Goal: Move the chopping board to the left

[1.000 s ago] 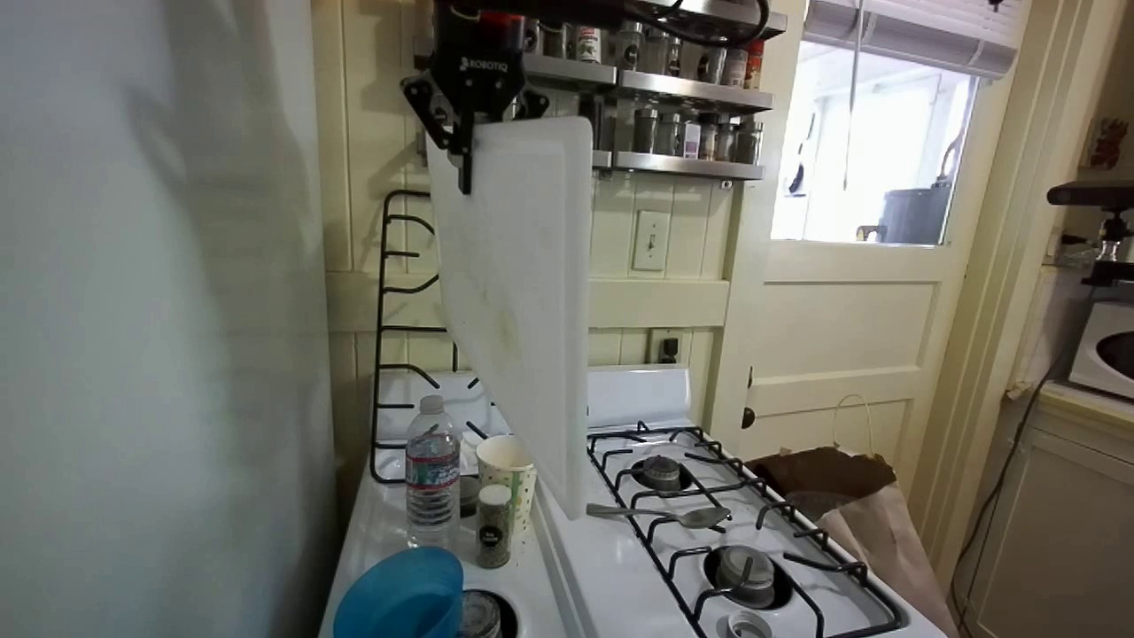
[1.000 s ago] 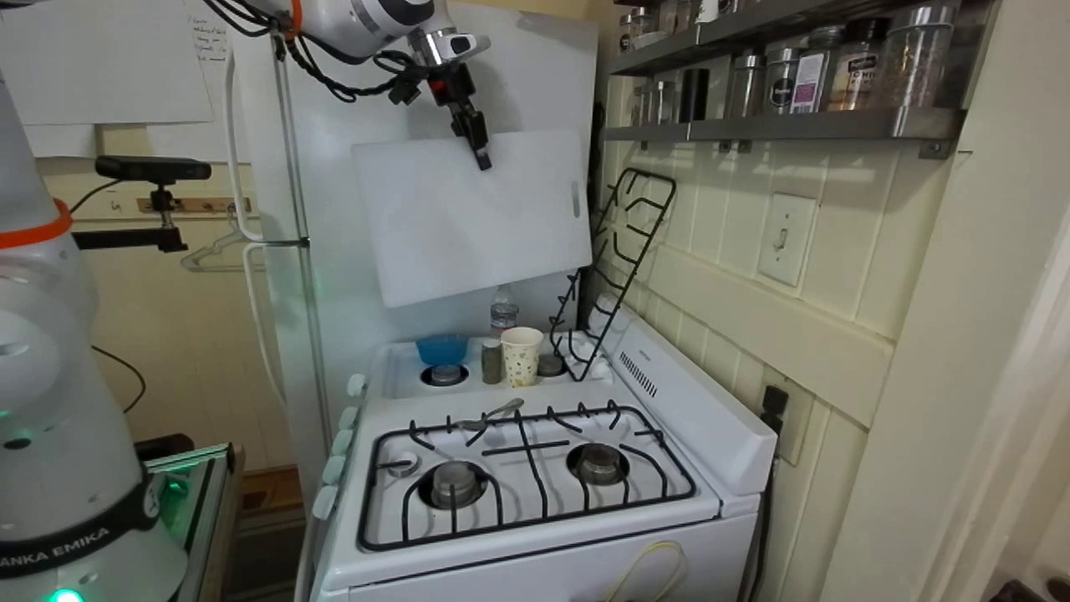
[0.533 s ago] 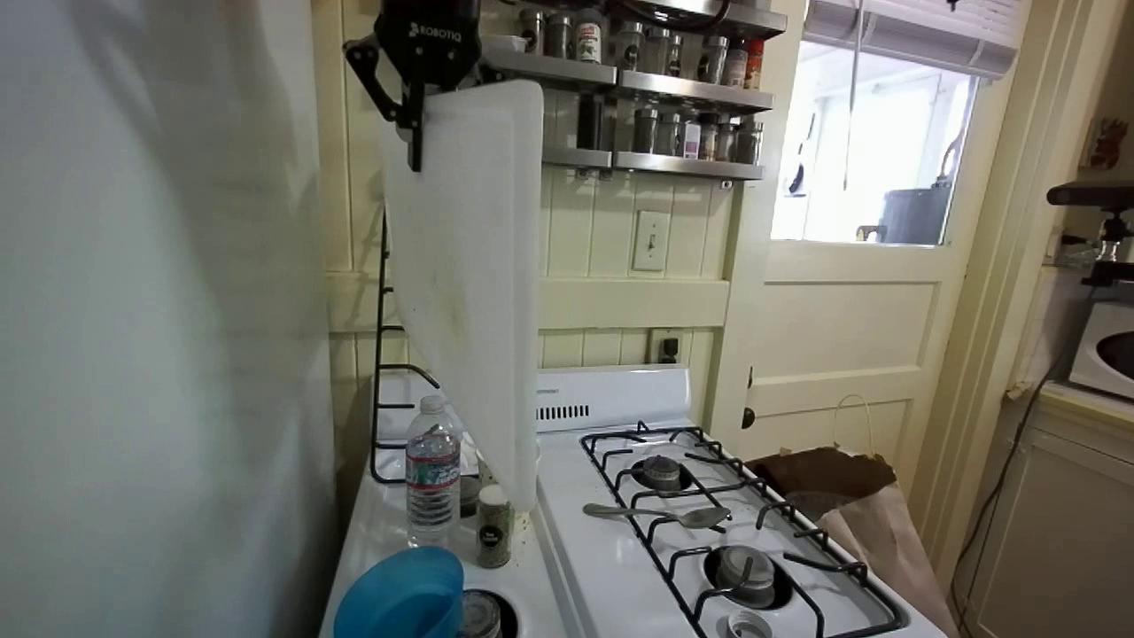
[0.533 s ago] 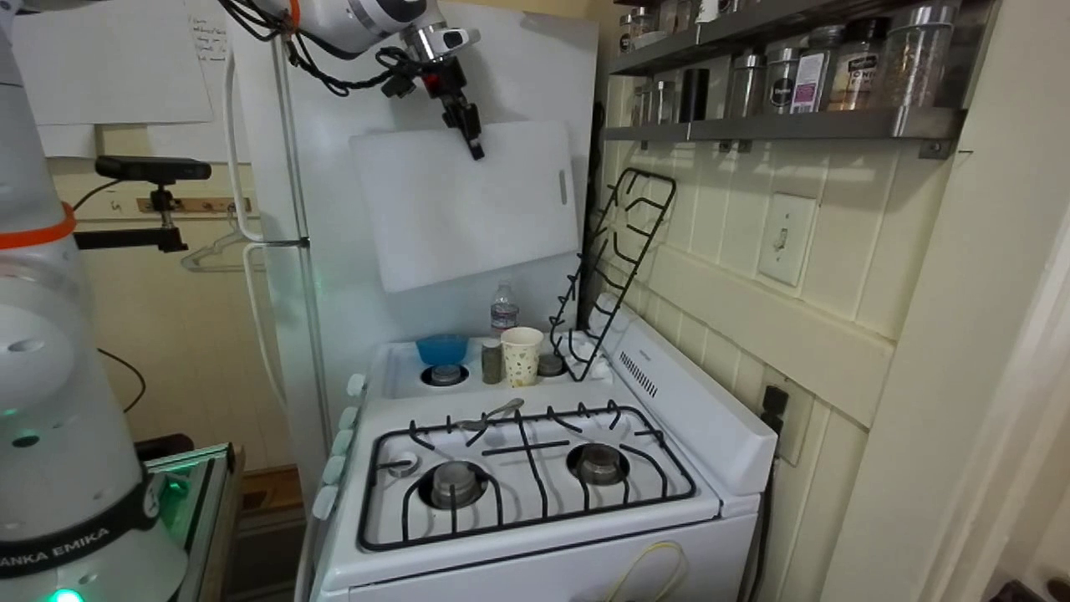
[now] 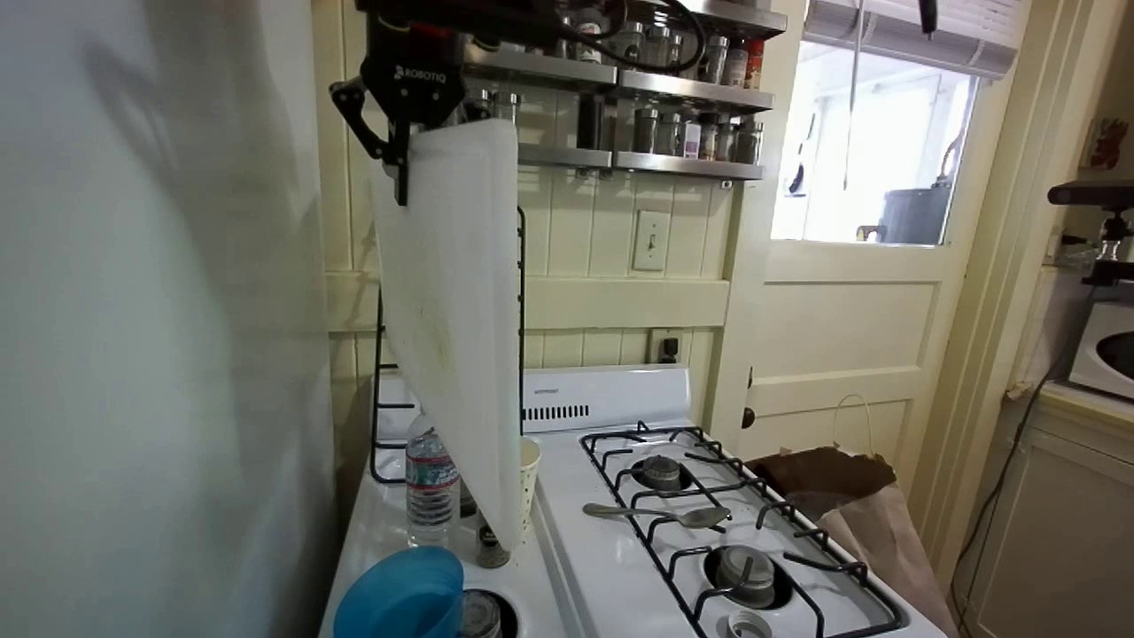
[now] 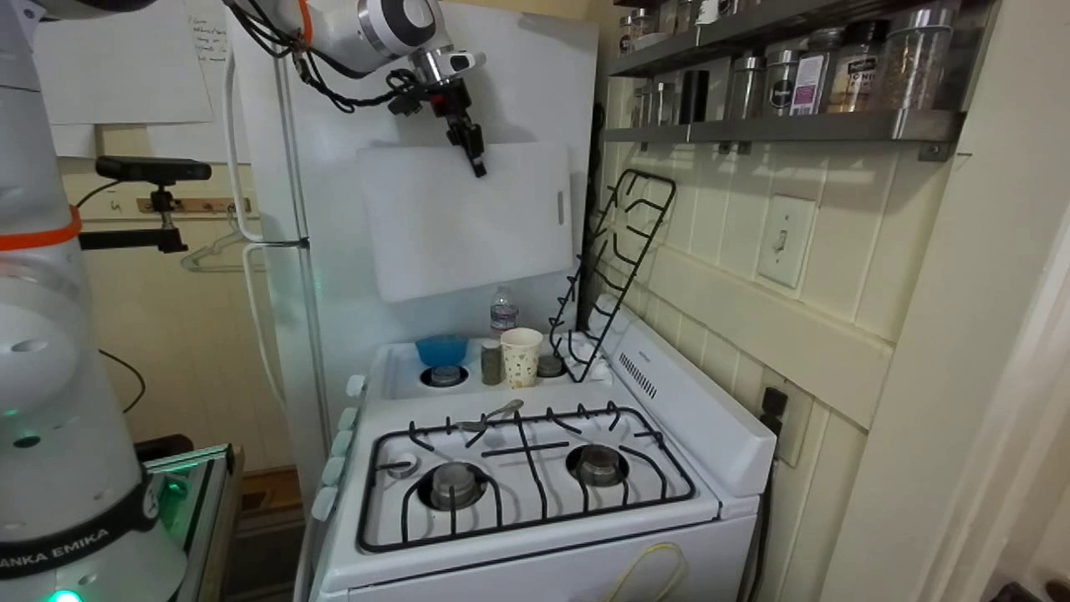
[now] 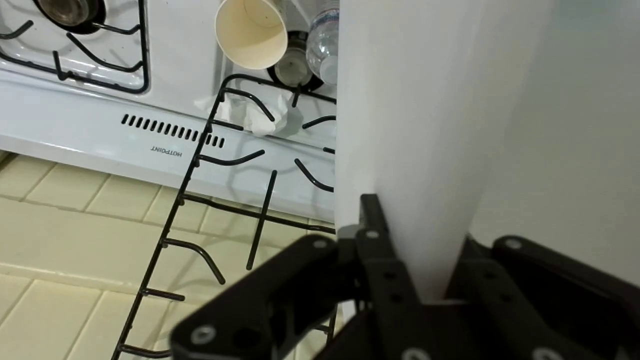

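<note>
White chopping board [image 6: 468, 221], pinched in the Robotiq gripper [image 7: 420, 220], hangs above the gas stove [image 6: 568, 398]: lift complete, placement apparently outstanding.

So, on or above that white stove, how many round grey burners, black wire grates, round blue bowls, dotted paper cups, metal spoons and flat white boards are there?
Grey burners: 4
Black grates: 2
Blue bowl: 1
Paper cup: 1
Metal spoon: 1
White chopping board: 1
Total: 10
</note>
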You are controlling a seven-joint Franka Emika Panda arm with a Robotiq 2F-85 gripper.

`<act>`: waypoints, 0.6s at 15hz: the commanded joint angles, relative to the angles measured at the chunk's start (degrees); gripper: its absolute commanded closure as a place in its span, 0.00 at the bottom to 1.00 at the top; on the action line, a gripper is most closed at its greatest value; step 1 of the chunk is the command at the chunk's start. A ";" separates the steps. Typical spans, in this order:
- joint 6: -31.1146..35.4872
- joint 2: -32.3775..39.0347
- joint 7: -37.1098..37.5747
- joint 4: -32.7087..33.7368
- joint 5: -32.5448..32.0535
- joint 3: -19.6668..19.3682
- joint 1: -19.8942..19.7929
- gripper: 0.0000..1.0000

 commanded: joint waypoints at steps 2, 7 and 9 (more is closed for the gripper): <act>1.37 1.29 0.00 0.75 -0.56 -1.36 1.51 0.96; 2.94 4.38 1.50 2.84 -1.92 -1.22 3.42 0.96; 1.94 4.66 0.71 2.76 -1.99 -1.30 4.76 0.96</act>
